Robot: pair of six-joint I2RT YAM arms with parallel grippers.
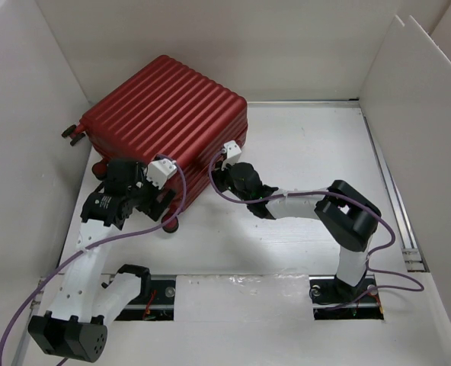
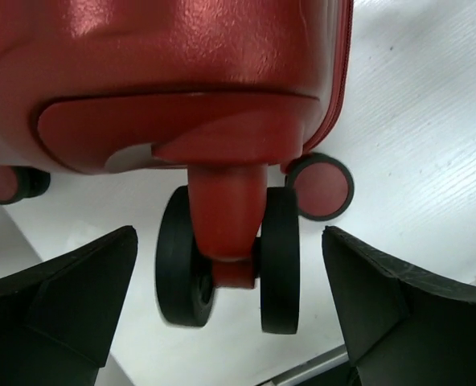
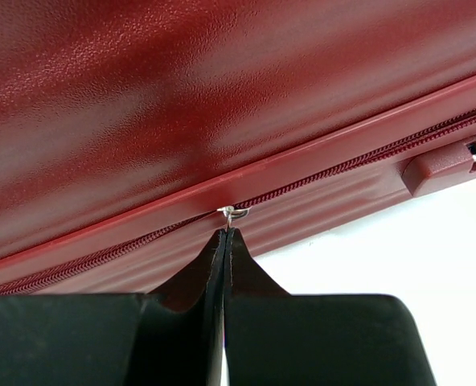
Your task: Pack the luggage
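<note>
Dark red and ribbed, the large hard-shell suitcase [image 1: 164,114] lay flat and closed at the far left of the white table [image 1: 309,152] — no lining showed, and nothing lay loose around it waiting to be packed. By my reading the filling was done and the job had come down to the zip; whether the red zipper track [image 3: 342,165] was run fully round could not be told from these views. The right gripper [image 3: 224,241] had its fingers pressed together against the case's near side, with the tips meeting at the small silver zipper pull [image 3: 236,213] and apparently pinching it. The left gripper [image 2: 230,273] stood wide open at the case's near left corner, its black fingers [image 2: 77,297] on either side of a black twin wheel [image 2: 182,257] on a red caster — touching neither wheel nor shell, and holding nothing
</note>
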